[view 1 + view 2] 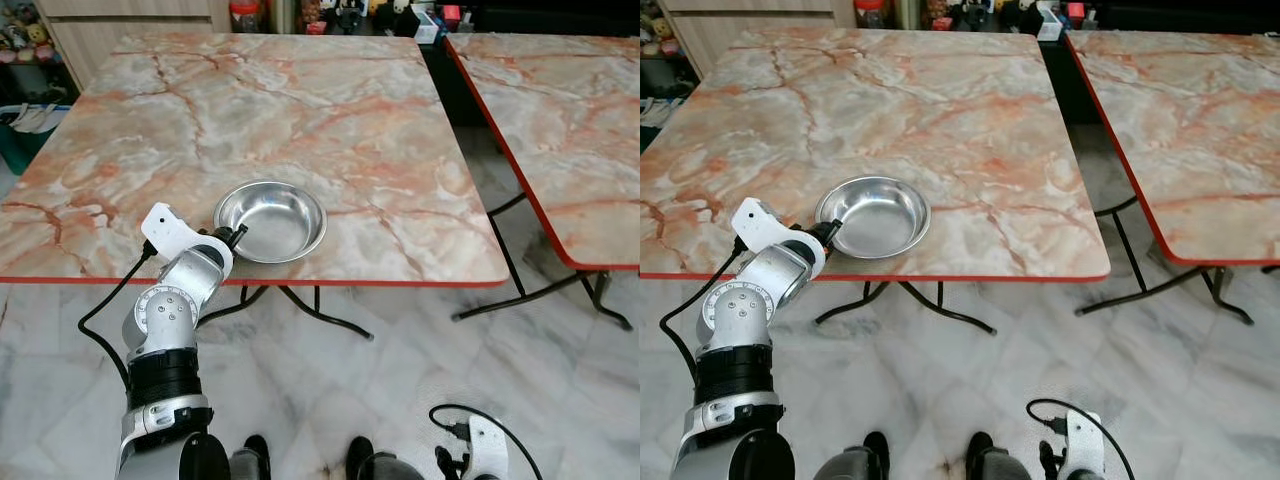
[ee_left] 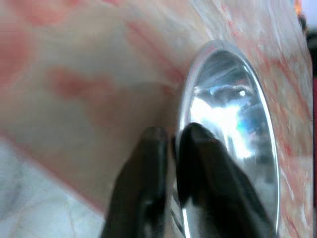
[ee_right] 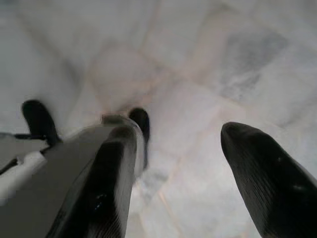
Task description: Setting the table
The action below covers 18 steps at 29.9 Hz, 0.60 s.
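Note:
A shiny steel bowl (image 1: 272, 220) rests near the front edge of the marble-patterned table (image 1: 300, 110). My left gripper (image 1: 236, 236) reaches over the table's front edge and is shut on the bowl's near-left rim. In the left wrist view one black finger (image 2: 146, 168) sits outside the rim and the other inside the bowl (image 2: 233, 124), pinching the thin edge. My right arm (image 1: 487, 450) hangs low by my side; its gripper (image 3: 173, 163) is open above the floor, with nothing between its fingers.
A second marble-patterned table (image 1: 560, 120) with a red edge stands to the right, a narrow gap between the two. Black folding legs (image 1: 320, 315) show under the tables. Shelves and clutter line the far wall. The floor is pale marble tile.

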Motion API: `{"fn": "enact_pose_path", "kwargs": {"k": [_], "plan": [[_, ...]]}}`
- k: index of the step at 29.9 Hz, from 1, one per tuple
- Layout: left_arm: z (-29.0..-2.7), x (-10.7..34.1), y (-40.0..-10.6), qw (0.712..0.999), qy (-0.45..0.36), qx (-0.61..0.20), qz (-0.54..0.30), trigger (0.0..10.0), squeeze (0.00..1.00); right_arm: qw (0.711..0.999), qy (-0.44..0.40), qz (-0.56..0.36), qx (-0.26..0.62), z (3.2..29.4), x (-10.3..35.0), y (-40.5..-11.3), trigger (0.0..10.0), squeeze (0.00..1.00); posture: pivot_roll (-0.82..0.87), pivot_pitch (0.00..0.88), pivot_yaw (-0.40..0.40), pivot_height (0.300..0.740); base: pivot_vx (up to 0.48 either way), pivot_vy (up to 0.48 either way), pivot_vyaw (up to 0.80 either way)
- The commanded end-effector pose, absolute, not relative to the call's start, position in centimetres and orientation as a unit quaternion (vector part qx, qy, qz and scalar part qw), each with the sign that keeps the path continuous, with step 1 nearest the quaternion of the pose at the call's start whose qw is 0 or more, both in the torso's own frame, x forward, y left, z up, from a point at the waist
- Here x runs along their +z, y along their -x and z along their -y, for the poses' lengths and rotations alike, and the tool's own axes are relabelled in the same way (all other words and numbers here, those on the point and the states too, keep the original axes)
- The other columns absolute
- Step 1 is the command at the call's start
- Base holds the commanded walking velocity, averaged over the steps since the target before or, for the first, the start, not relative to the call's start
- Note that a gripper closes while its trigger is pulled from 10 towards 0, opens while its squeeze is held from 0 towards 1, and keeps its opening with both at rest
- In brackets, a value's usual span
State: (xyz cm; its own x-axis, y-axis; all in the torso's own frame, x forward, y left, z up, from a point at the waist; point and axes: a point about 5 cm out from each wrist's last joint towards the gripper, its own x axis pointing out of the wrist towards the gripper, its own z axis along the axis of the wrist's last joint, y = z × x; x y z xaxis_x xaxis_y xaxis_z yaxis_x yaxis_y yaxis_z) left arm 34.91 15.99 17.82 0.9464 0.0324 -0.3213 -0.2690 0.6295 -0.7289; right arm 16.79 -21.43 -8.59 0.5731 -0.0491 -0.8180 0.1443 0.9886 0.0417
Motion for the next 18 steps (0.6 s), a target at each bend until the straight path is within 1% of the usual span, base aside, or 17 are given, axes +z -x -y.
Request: {"fn": "enact_pose_path", "kwargs": {"k": [1, 7, 8, 12, 18], "plan": [[-16.23, 17.50, -34.85, 0.892, 0.417, 0.095, -0.145, 10.0, 1.00, 0.885, -0.052, -0.459, -0.058, 21.58, -8.57, -16.77, 10.0, 0.00, -0.01, 0.202, -0.040, 0.740, 0.000, 0.000, 0.00], [-16.15, 17.60, -34.91, 0.892, 0.418, 0.097, -0.143, 10.0, 1.00, 0.885, -0.052, -0.459, -0.058, 21.55, -8.57, -16.79, 10.0, 0.00, -0.01, 0.201, -0.040, 0.740, 0.000, 0.000, 0.00], [-16.12, 17.63, -34.92, 0.892, 0.418, 0.097, -0.141, 10.0, 0.00, 0.885, -0.052, -0.459, -0.058, 21.55, -8.57, -16.79, 10.0, 0.00, -0.01, 0.201, -0.040, 0.740, 0.000, 0.000, 0.00], [-15.58, 17.87, -34.93, 0.889, 0.429, 0.088, -0.134, 10.0, 0.00, 0.885, -0.052, -0.459, -0.058, 21.55, -8.58, -16.78, 10.0, 0.00, -0.01, 0.202, -0.040, 0.740, 0.000, 0.000, 0.00], [-15.43, 18.17, -35.00, 0.888, 0.435, 0.083, -0.127, 10.0, 0.00, 0.885, -0.052, -0.459, -0.058, 21.55, -8.57, -16.78, 10.0, 0.00, -0.01, 0.203, -0.040, 0.740, 0.000, 0.000, 0.00]]}}
